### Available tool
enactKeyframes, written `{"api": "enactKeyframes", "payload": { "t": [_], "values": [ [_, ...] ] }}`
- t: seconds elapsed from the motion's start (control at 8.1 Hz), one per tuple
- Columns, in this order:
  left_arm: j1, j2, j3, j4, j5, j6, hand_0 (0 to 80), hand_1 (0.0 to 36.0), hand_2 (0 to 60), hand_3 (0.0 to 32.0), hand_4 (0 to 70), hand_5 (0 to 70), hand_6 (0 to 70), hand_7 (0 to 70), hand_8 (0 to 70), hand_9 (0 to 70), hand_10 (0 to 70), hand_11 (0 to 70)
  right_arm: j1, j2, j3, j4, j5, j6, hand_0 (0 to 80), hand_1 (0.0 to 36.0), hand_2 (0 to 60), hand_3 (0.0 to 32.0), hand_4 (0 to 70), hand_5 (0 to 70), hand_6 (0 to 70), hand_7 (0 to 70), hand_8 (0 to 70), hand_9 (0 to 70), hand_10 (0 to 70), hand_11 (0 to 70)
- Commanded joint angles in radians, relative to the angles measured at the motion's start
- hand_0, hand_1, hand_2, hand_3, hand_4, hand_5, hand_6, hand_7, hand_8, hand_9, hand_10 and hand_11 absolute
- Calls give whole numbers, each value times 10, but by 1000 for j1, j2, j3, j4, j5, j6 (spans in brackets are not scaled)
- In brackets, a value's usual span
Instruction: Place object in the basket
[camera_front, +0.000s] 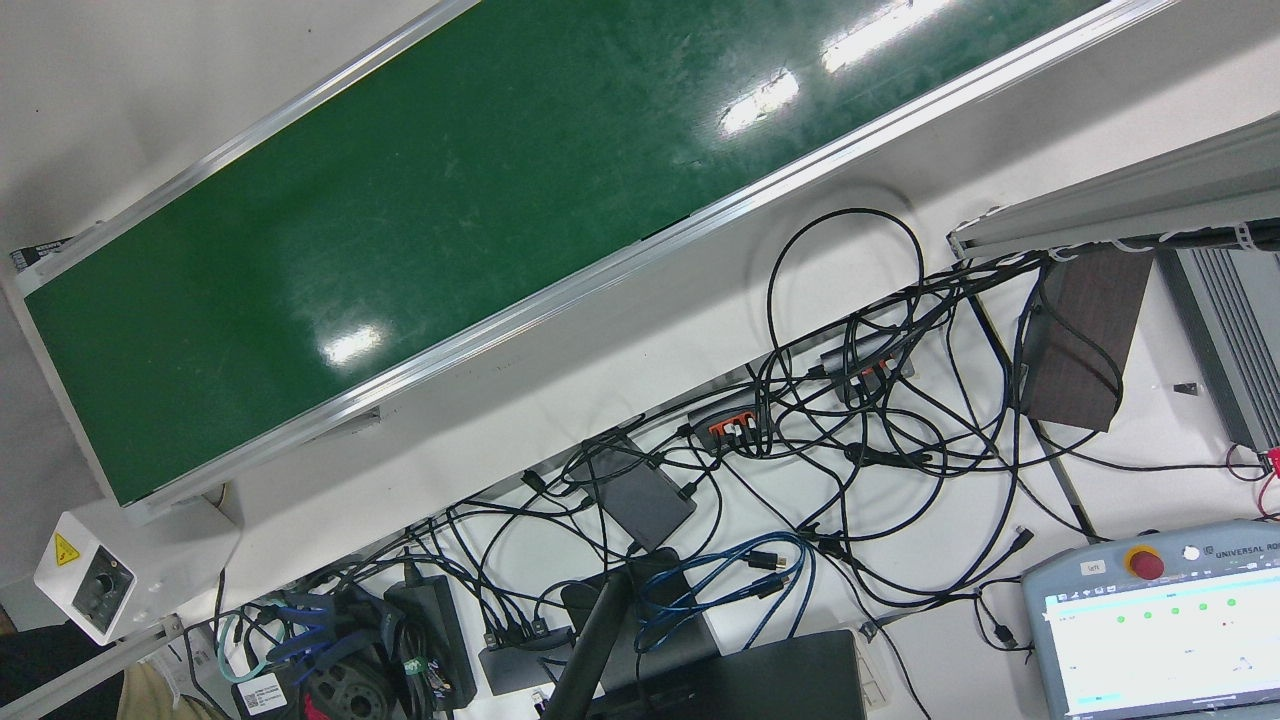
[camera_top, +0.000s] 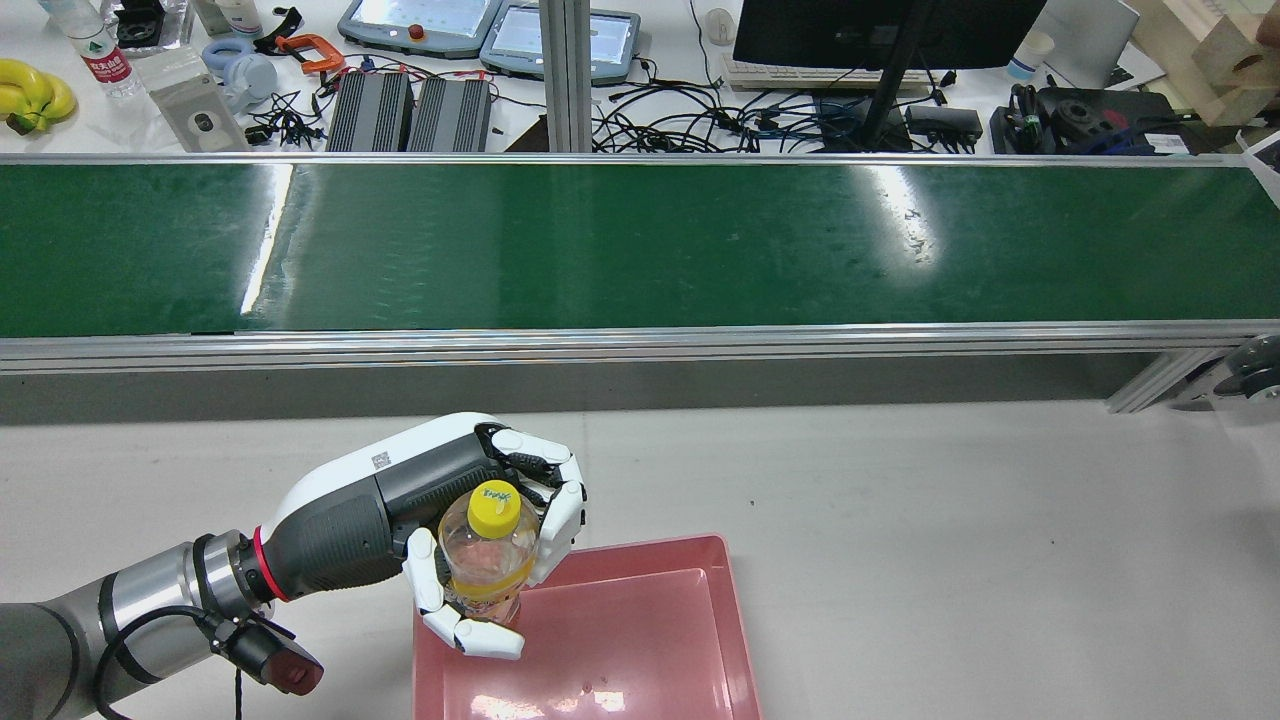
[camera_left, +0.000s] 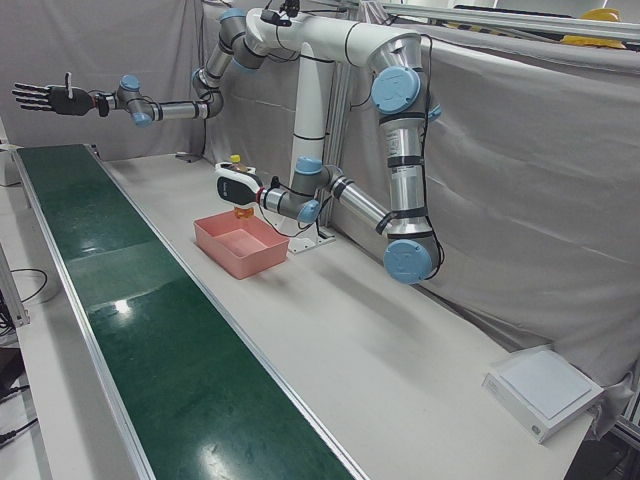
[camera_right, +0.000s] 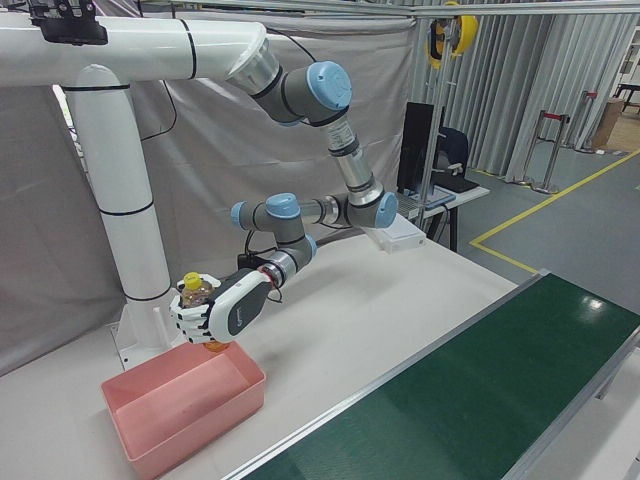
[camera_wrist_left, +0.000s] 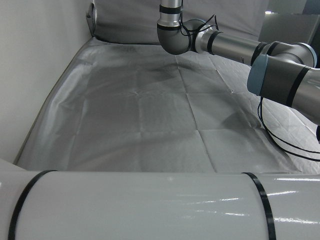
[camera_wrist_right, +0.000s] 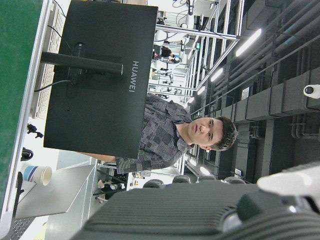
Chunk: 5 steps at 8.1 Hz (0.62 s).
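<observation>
A clear bottle (camera_top: 489, 548) with a yellow cap and some orange liquid stands upright in my left hand (camera_top: 420, 490), which is shut on it. The hand holds it over the left corner of the pink basket (camera_top: 655, 640), which holds nothing that I can see. The same bottle (camera_right: 196, 291), hand (camera_right: 222, 306) and basket (camera_right: 186, 408) show in the right-front view, with the bottle above the basket's rim. My right hand (camera_left: 43, 97) is open, fingers spread, held high over the far end of the conveyor in the left-front view.
A long green conveyor belt (camera_top: 640, 250) with metal rails runs across the table beyond the basket. Past it is a desk with cables, monitors and teach pendants (camera_front: 1160, 630). A white box (camera_left: 545, 390) lies at the table's end.
</observation>
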Motion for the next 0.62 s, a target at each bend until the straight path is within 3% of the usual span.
{"api": "enactKeyframes", "payload": {
  "t": [0.0,0.12,0.25,0.37,0.49],
  "values": [
    [6,8,-23,-4,4,1,629,88,0,0,0,403,113,422,138,262,313,466,0,0,0,0,0,0,0,0,0,0,0,0,0,0,0,0,0,0],
    [28,3,-23,-3,9,0,618,89,0,0,0,274,59,283,75,153,247,380,0,0,-1,0,0,0,0,0,0,0,0,0,0,0,0,0,0,0],
    [34,3,-23,-6,10,0,627,101,0,0,0,109,3,88,8,15,115,190,0,0,0,0,0,0,0,0,0,0,0,0,0,0,0,0,0,0],
    [34,3,-21,-6,10,0,631,111,0,0,0,9,0,39,0,0,8,33,0,0,0,0,0,-2,0,0,0,0,0,0,0,0,0,0,0,0],
    [33,2,-21,-6,10,0,630,113,0,0,0,0,0,23,0,0,0,0,0,0,0,0,0,0,0,0,0,0,0,0,0,0,0,0,0,0]
  ]
}}
